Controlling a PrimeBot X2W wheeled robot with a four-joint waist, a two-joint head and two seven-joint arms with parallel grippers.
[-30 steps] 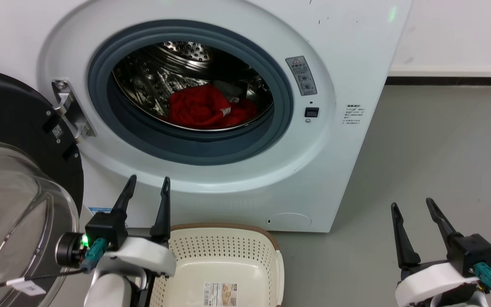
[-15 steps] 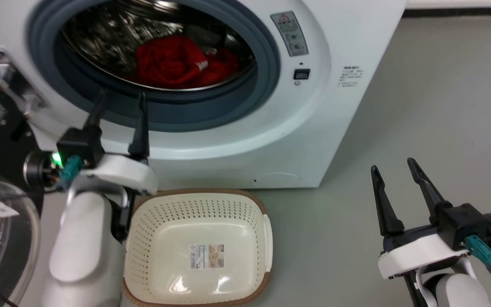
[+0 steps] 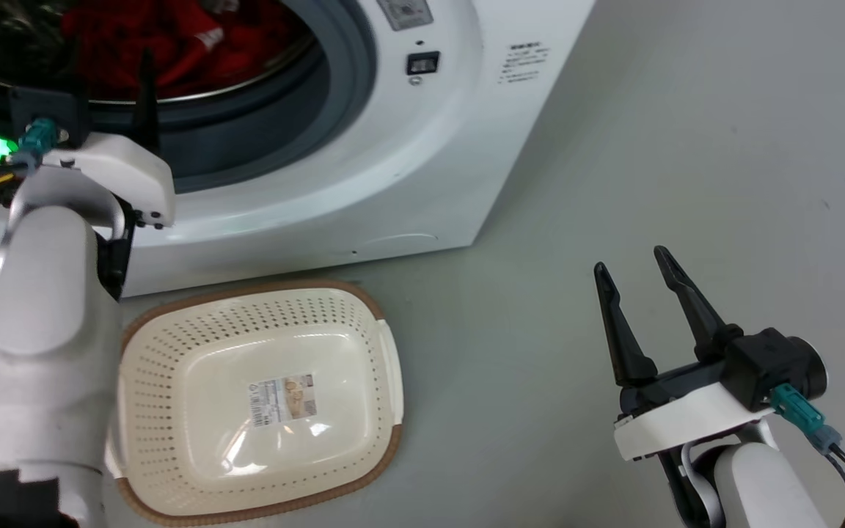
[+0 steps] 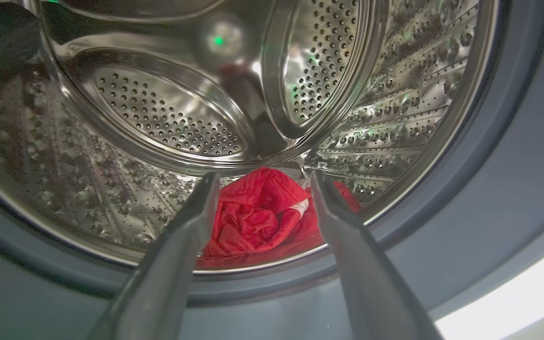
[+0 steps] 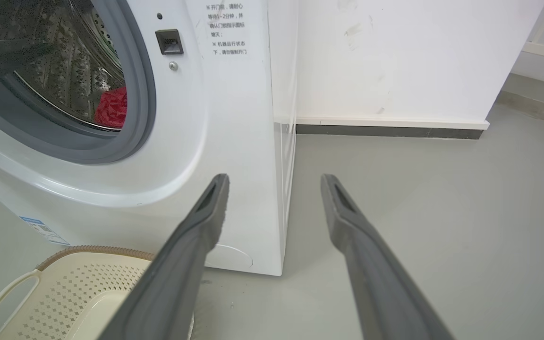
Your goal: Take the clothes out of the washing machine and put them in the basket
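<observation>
At the mouth of the washer (image 3: 422, 147), my left gripper (image 4: 263, 177) is spread wide, holding nothing, aimed at the clothes (image 4: 258, 217) heaped low in the drum (image 4: 158, 108). My right gripper (image 3: 629, 259) hangs open over the floor (image 3: 686, 147). No clothes lie in the basket (image 3: 386, 345), so I judge everything is left

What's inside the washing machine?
Red clothes lie bunched at the bottom of the shiny steel drum. Anything under the heap is covered, so I cannot tell.
</observation>
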